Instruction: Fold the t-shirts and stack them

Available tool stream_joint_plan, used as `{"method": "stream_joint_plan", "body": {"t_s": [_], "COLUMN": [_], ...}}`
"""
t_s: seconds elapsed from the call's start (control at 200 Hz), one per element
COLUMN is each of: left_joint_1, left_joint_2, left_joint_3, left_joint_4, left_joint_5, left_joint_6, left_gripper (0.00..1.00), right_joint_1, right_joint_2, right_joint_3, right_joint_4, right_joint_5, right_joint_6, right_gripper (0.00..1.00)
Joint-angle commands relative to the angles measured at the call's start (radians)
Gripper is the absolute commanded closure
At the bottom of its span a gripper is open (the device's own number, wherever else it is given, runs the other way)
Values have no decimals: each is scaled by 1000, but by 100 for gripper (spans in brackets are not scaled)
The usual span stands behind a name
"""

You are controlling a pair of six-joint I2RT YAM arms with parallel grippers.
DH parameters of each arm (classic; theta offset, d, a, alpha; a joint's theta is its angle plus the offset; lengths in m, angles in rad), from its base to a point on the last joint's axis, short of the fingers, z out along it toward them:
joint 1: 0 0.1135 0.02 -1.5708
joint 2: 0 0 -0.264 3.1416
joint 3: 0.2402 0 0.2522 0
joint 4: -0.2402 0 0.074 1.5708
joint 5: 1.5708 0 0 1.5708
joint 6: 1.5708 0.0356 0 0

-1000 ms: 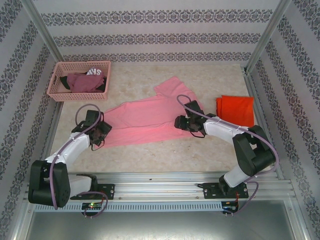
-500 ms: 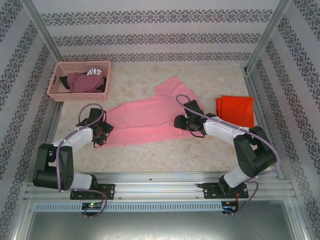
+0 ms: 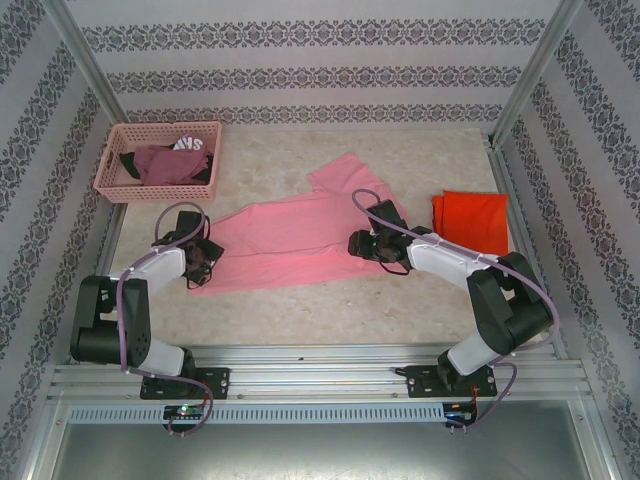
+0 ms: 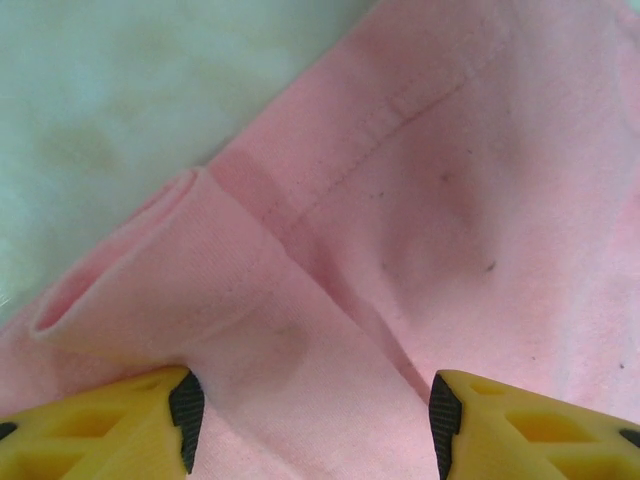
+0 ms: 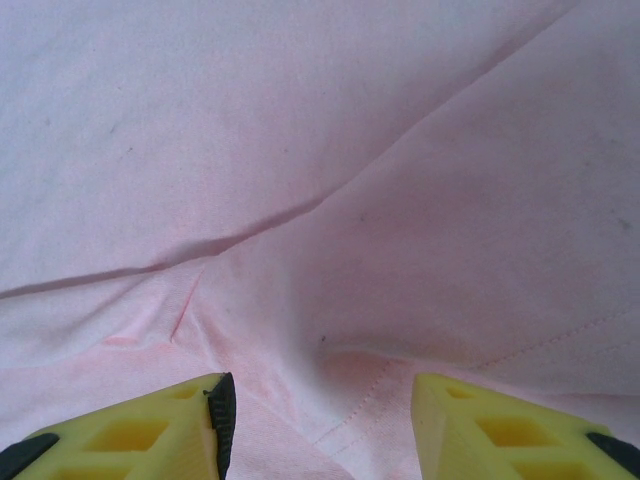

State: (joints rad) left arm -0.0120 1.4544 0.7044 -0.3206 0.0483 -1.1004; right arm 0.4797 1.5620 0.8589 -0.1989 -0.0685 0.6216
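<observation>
— Starting at the left tool (image 4: 312,405): I see its yellow fingers (image 4: 186,415) standing apart, released, with nothing clamped. The salmon-pink t-shirt (image 4: 450,200) lies between and under them.

— Which part of the shirt is that?

— An edge of it. A rolled fold (image 4: 130,290) of cloth sits just ahead of one finger. A stitched hem (image 4: 400,100) runs diagonally beyond it, and past that I see pale counter (image 4: 100,100).

— And the right tool?

— I read the right tool (image 5: 322,410) as parted too, not grasping. Pink cloth covers the gap between its fingers. Creases run in toward that gap, and a line of stitching passes near one finger.

— Where do they sit from above?

— On the overhead camera I have the left tool at the pink shirt's left end. The right tool is on its right part, just below where a sleeve angles toward the far side. The shirt itself lies across the middle of the counter, its long side running left to right.

— And the other shirt?

— I see the orange-red t-shirt (image 3: 472,220) folded flat to the right of the pink one, apart from it and close to the right wall. At the far left corner a pink basket (image 3: 160,127) holds maroon and black garments (image 3: 165,165), well apart from both tools.
</observation>
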Motion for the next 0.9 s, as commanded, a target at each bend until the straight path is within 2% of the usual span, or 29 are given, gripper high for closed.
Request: {"method": "stream_joint_plan", "body": {"t_s": [0.0, 0.24, 0.575, 0.794, 0.899], "left_joint_1": [12, 12, 20, 20, 20], "left_joint_2": [9, 34, 173, 129, 65], "left_joint_3": [35, 98, 194, 202, 167], "left_joint_4": [24, 27, 48, 55, 49], "left_joint_5": [-21, -47, -96, -114, -134], "left_joint_6": [30, 40, 79, 82, 88], "left_gripper": [38, 39, 39, 39, 36], "right_joint_1": [-5, -9, -9, -9, -9], "right_joint_2": [-23, -19, -23, -9, 12], "right_joint_3": [-10, 9, 31, 37, 49], "right_joint_4": [-19, -20, -42, -41, -36], "right_joint_5": [22, 16, 19, 33, 37], "right_joint_6": [-16, -17, -28, -28, -32], "right_gripper": [50, 50, 50, 50, 51]}}
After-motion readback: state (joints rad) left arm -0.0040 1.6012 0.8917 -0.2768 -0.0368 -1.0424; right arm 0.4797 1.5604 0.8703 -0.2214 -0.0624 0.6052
